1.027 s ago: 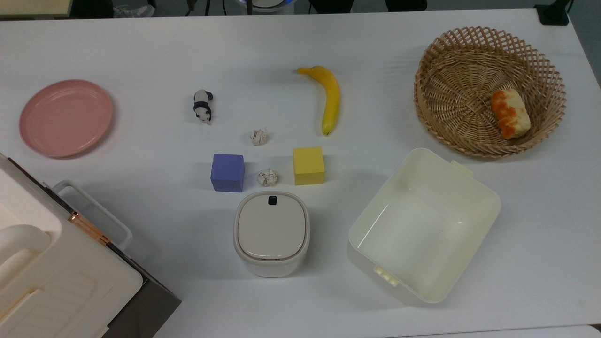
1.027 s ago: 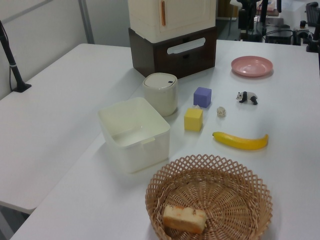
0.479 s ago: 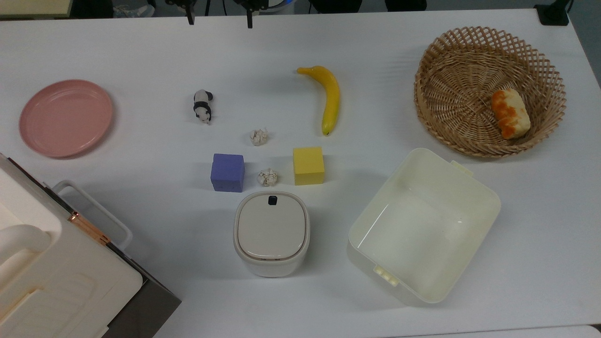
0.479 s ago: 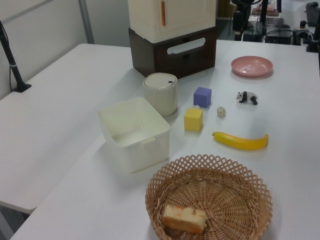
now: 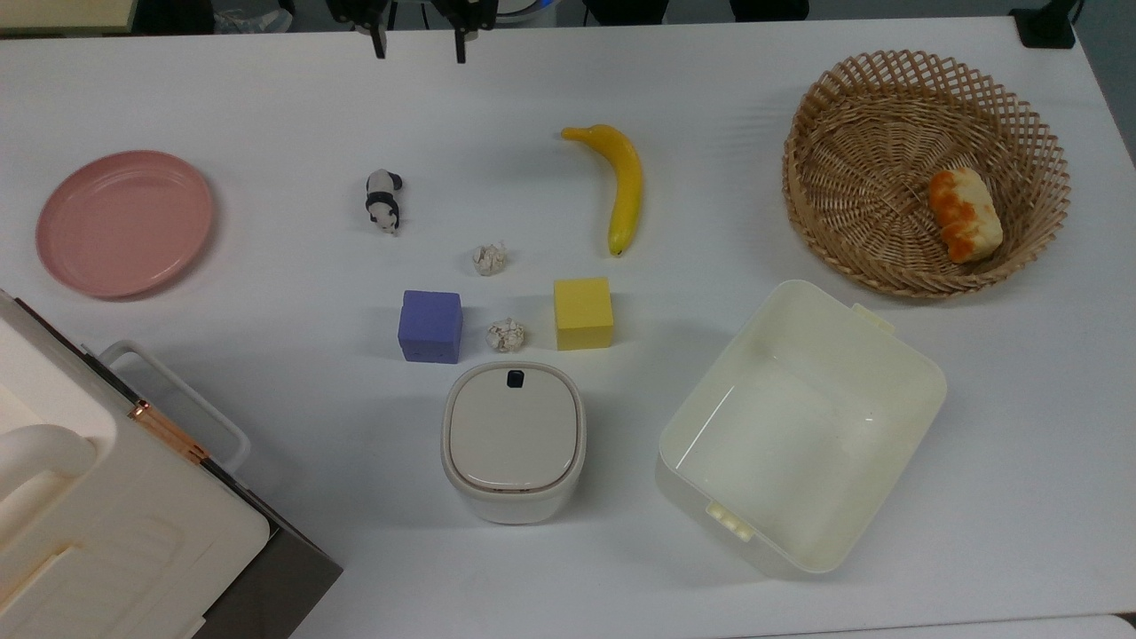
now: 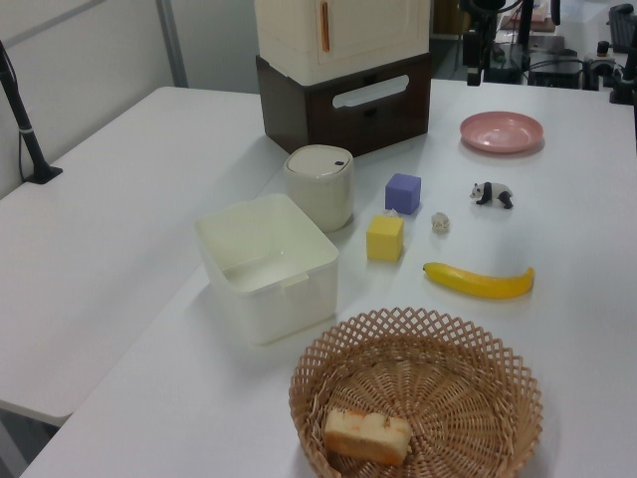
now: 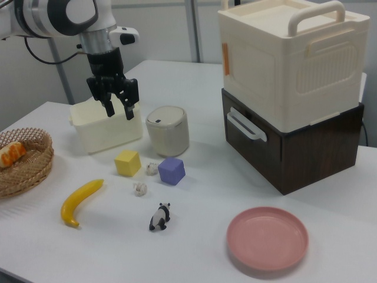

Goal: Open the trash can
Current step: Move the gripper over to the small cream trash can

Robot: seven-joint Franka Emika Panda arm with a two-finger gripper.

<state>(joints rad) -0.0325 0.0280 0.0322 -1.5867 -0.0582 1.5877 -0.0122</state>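
Item one, nearest in the top view: the trash can [image 5: 513,441], lid flat and shut, its dark button [image 5: 514,379] on the edge facing away from the near rim of the surface [image 5: 266,106], so I judge a press from above is what the opening calls for. Flanking it, the cream tub [image 5: 799,426] on the top view's right and the big white case [image 5: 98,515] on the top view's left, both apart from it. Just beyond the button edge: a purple block [image 5: 430,326], a crumpled paper ball [image 5: 506,335] and a yellow block [image 5: 583,312], the ball close to the can's wall; I reckon these crowd a low approach, though from above the button looks clear. Farther: a second paper ball [image 5: 489,259], a toy panda [image 5: 383,200], a banana [image 5: 619,182], a pink plate [image 5: 124,222], a wicker basket [image 5: 923,173] holding a piece of bread [image 5: 965,215]. Farthest: my claw [image 5: 417,40], at the far edge, fingers parted and holding nothing, well apart from the can; in the right view it [image 7: 118,109] hangs above the surface.
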